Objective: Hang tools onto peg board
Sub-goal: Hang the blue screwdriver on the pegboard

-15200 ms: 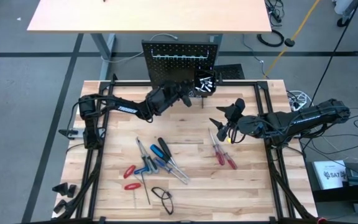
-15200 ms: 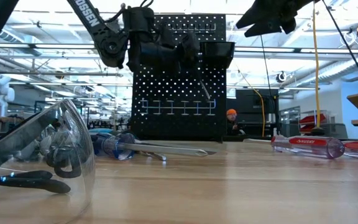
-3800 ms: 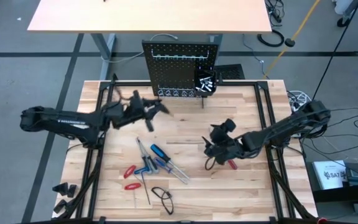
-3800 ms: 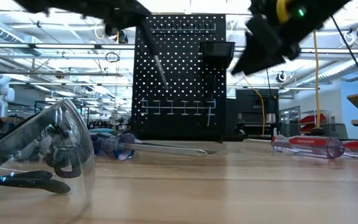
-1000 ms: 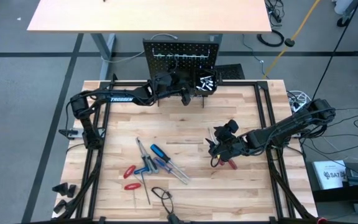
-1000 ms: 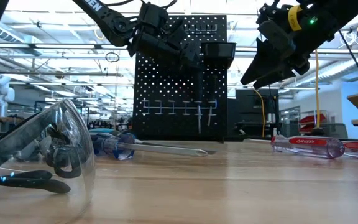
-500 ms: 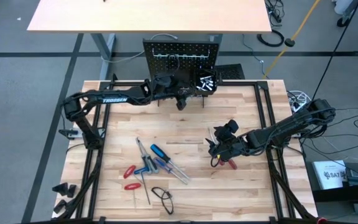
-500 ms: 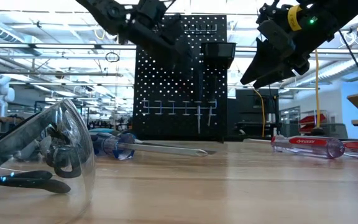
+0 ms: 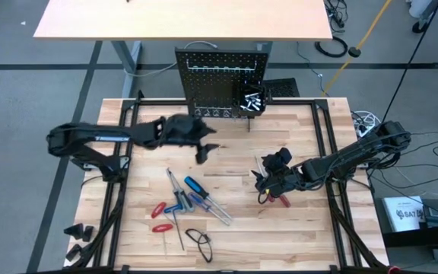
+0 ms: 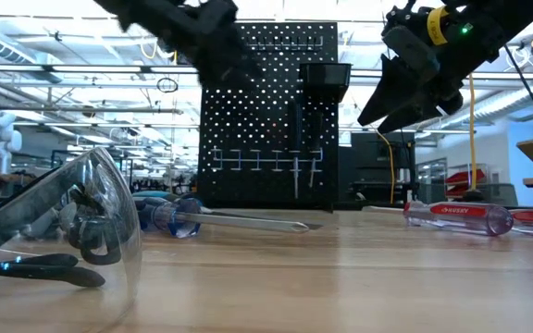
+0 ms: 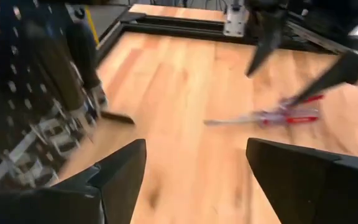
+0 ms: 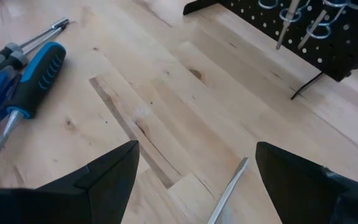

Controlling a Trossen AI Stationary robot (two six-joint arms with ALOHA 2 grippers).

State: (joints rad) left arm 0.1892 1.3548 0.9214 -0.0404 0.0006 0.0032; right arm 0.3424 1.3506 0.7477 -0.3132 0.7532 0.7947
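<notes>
place: robotics lab in an open industrial hall | floor: grey concrete (image 9: 21, 114) with dark tape lines | ceiling: exposed beams and strip lights (image 10: 63, 83) at 10 o'clock | furniture: tan desk (image 9: 181, 19) at 12 o'clock | cables: loose leads (image 9: 333, 46) at 1 o'clock
</notes>
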